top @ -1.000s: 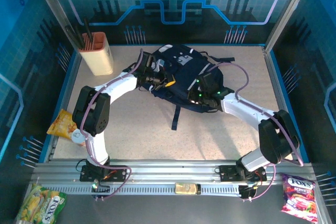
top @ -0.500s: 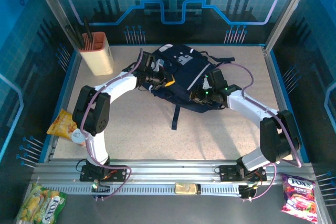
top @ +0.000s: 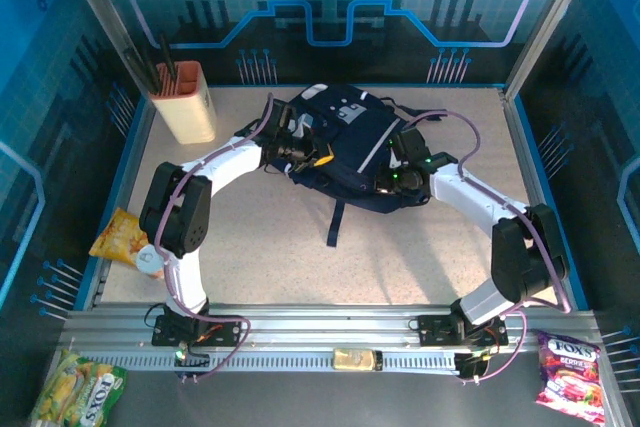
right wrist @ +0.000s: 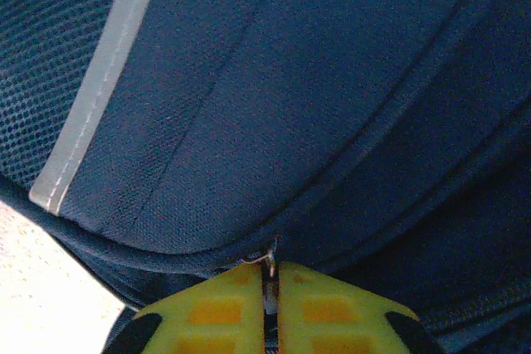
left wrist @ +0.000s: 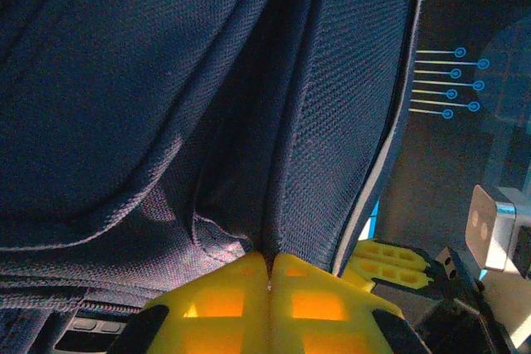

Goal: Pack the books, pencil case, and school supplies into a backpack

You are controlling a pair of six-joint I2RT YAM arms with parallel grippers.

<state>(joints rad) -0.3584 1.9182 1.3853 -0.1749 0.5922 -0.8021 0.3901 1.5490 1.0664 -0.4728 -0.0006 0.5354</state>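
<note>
1. Packets first, well off to the left of the backpack (top: 350, 142): a green packet (top: 75, 387) outside the frame rail, and an orange packet (top: 120, 237) at the edge of the table (top: 250, 247).
2. Beige holder (top: 185, 102) with dark sticks poking out stands upright, left of the backpack and clear of it.
3. Now the left gripper (top: 300, 152), and it's right on the backpack's left side. From the left wrist camera its yellow fingers (left wrist: 224, 304) are pressed together on a fold of the navy fabric, which puckers where the tips meet.
4. Centre stage is the backpack itself, navy with grey patches, lying on the table with both arms reaching onto it. A black strap (top: 335, 222) trails off its near edge toward the arm bases.
5. Over to the right gripper (top: 385, 179), sitting on the backpack's right near corner. The right wrist camera shows its yellow fingers (right wrist: 332, 312) almost touching, nipping a small pale tab (right wrist: 269, 256) at the zip seam. The pale stripe (right wrist: 99, 80) runs up the fabric to the left of that pinch.
6. Far right of the backpack, outside the frame rail, lies a purple-red sweet bag (top: 568, 367), well apart from everything else.
</note>
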